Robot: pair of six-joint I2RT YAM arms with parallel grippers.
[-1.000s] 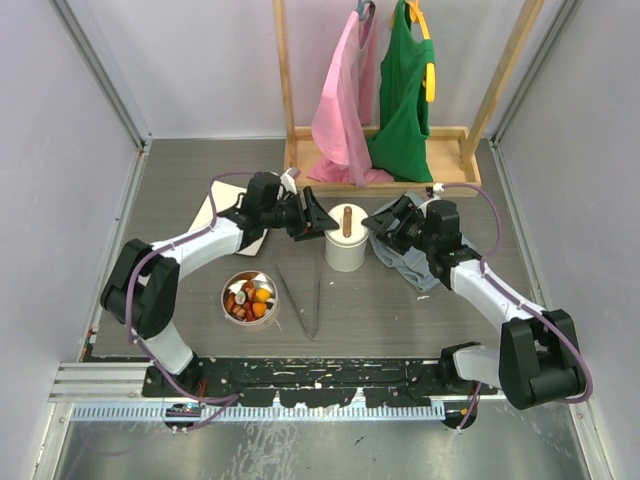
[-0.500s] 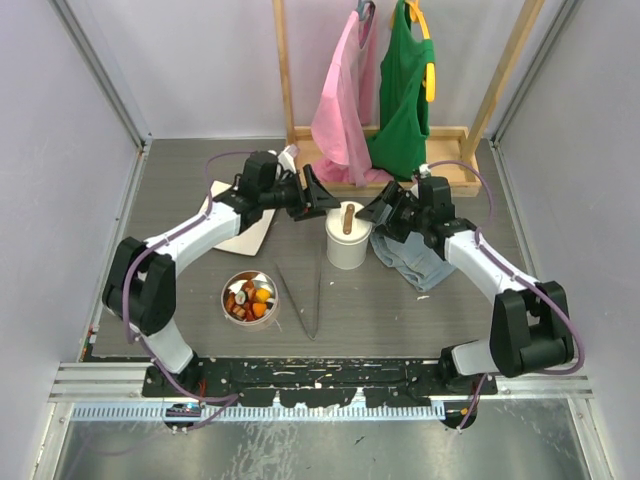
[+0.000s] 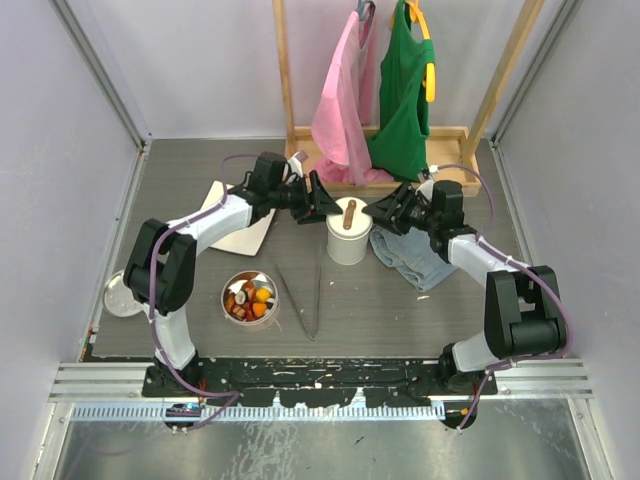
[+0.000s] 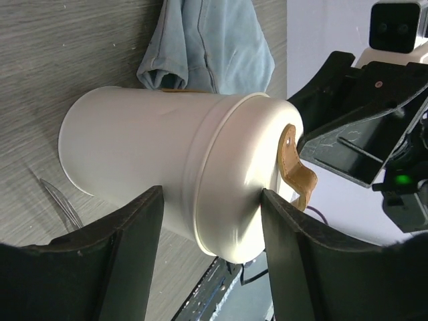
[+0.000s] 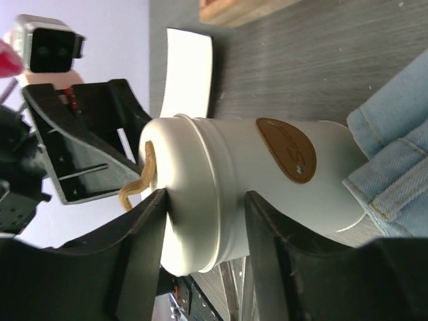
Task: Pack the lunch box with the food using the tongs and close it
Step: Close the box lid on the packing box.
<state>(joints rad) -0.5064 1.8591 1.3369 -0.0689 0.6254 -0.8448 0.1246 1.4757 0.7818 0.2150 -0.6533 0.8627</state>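
Note:
The lunch box (image 3: 347,240) is a white cylinder with its lid on and a tan strap (image 3: 347,215) across the top. It also shows in the left wrist view (image 4: 167,154) and the right wrist view (image 5: 267,187). My left gripper (image 3: 322,200) (image 4: 212,194) is open at the lid's left side, its jaws astride the lid, one finger (image 4: 294,254) at the top rim. My right gripper (image 3: 385,212) (image 5: 206,194) stands open astride the lid from the right. The food (image 3: 250,298) sits in a round bowl. The tongs (image 3: 300,300) lie on the table, untouched.
A white board (image 3: 240,228) lies left of the lunch box and folded jeans (image 3: 415,258) lie to its right. A wooden rack (image 3: 380,165) with pink and green garments stands at the back. A small metal dish (image 3: 118,293) sits at the left edge.
Both grippers have shifted slightly back and still flank the top of the lunch box. The right jaws widened, then narrowed. The left arm's swing uncovered the metal dish.

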